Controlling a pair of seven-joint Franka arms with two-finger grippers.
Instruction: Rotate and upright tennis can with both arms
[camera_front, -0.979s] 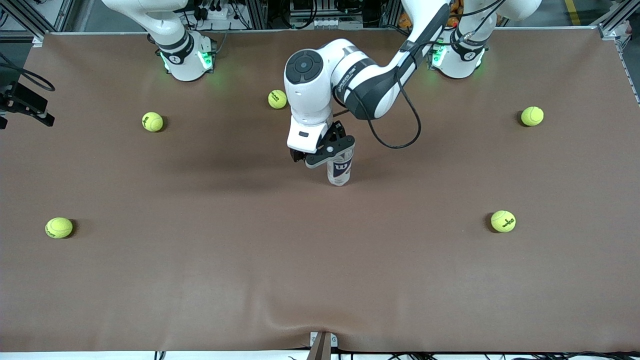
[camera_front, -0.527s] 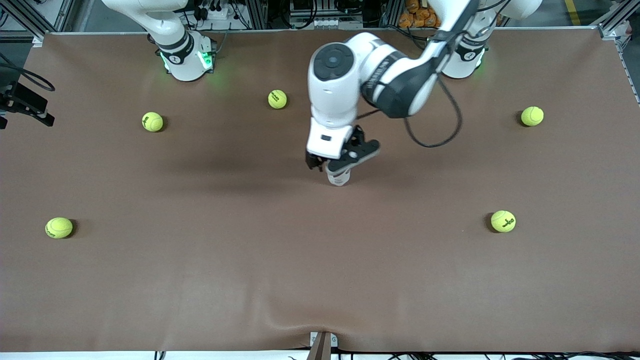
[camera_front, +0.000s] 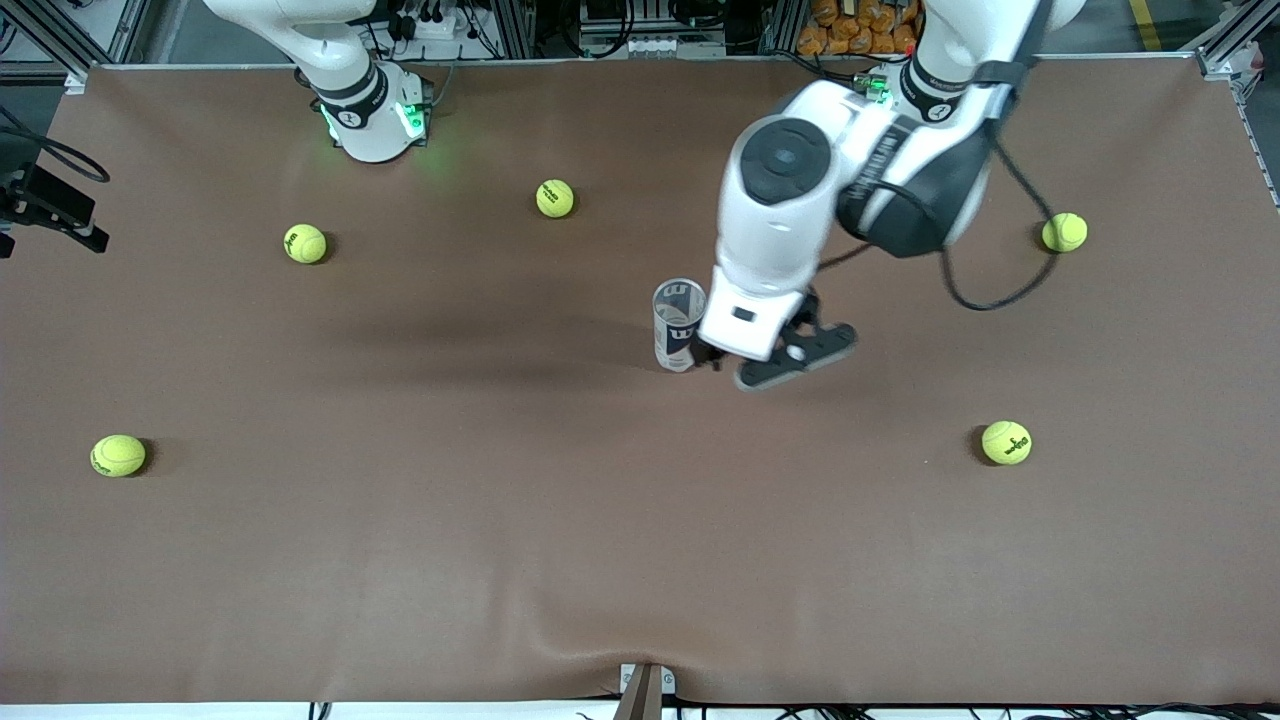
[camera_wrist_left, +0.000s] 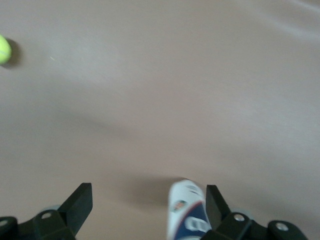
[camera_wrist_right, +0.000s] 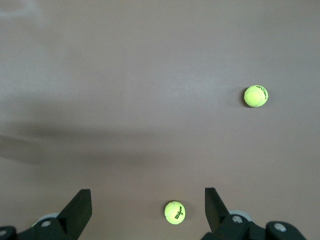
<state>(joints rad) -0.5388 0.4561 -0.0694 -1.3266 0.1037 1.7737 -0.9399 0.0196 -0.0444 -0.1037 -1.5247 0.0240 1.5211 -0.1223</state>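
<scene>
Tennis can (camera_front: 679, 325) stands upright mid-worktop (camera_front: 500, 560), unheld. My left gripper (camera_front: 770, 362) hangs released, jaws wide, just beside the can toward the left arm's end; its wrist view shows the can (camera_wrist_left: 186, 210) by one finger (camera_wrist_left: 214, 204). My right gripper (camera_wrist_right: 147, 212) waits, spread wide, above two tennis balls (camera_wrist_right: 174, 212).

Brown-covered surface (camera_front: 400, 560) under even overhead light

A matte brown sheet covered the whole surface, puckered into a small wrinkle at the edge nearest the front camera, above a metal bracket (camera_front: 645, 688). Aluminium frame posts (camera_front: 1232, 45) stood at the corners by the bases, with cables and orange packets (camera_front: 850, 22) along that edge, and soft shadows lay across the middle
</scene>
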